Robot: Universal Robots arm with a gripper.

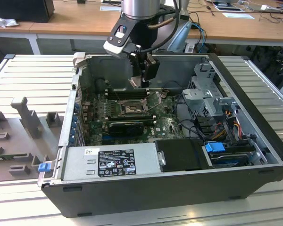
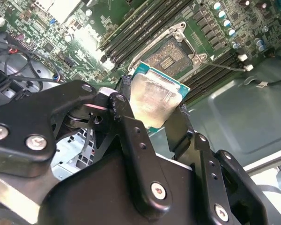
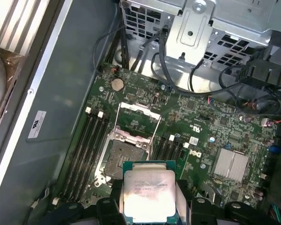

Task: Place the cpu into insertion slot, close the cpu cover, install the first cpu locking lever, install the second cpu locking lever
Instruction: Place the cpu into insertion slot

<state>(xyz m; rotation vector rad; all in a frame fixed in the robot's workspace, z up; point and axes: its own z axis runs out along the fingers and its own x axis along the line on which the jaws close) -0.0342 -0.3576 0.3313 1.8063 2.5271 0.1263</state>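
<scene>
My gripper hangs inside the open computer case, shut on the cpu, a flat square chip with a pale metal top and green edge. The chip is clamped by two opposite edges between the black fingers. In the first wrist view the cpu is above and beside the insertion slot, not touching it. The slot's brownish pin field lies bare. The cpu cover is swung open, standing off the socket's far side. The slot sits mid-board, below and in front of the gripper.
Black memory slots flank the socket on both sides. A black bank of these slots lies in front of it. The silver drive cage with cables is on the exterior view's right, and the power supply is at the front. Grey fixtures stand outside the case.
</scene>
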